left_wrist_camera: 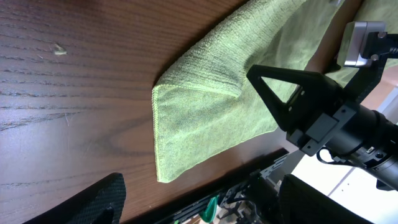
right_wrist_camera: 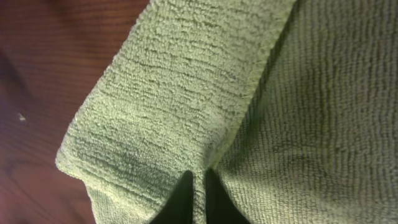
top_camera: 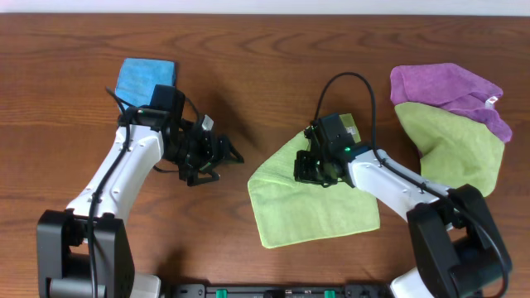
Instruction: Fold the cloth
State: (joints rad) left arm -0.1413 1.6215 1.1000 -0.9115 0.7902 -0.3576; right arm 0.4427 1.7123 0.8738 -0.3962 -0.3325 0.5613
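Near the table's (top_camera: 248, 50) front, the cloth (top_camera: 315, 207) lies partly folded.
The right claw (top_camera: 319, 170) is clamped on its edge; best carry that low and straight, lining up edges. Farther off, the left claw (top_camera: 224, 161) hangs apart, beside the cloth.

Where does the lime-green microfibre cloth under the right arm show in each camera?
Overhead: the lime-green microfibre cloth lies right of centre, under the right hand.
Left wrist: the cloth runs from top right to a folded corner mid-frame.
Right wrist: the cloth fills most of the frame, pinched at the bottom.
Shared landmark: the brown wood-grain table, showing left of the cloth everywhere.
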